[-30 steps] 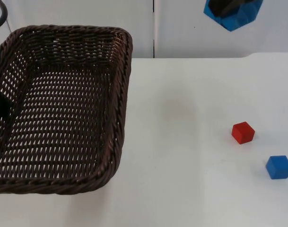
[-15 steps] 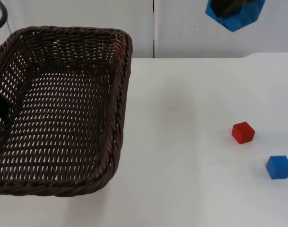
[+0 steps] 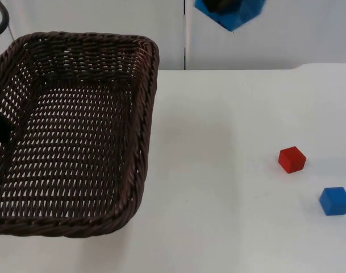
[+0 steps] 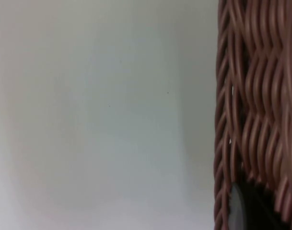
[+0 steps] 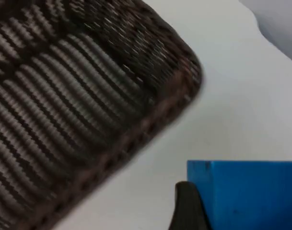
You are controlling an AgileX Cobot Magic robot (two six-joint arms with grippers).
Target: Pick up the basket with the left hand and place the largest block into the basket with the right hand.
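Overhead, the right hand (image 3: 226,7) grips a blue block (image 3: 232,14) high beside the dark wicker basket (image 3: 76,131).
Up close, the left hand (image 4: 253,206) clamps the basket's woven rim; the block's flat face looks plain blue in the right wrist view.

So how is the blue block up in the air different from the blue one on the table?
The held blue block is about as big as the other blue block. It hangs tilted in the right gripper, above the table near the basket; the other one rests flat beside the red block. Both are blue cubes.
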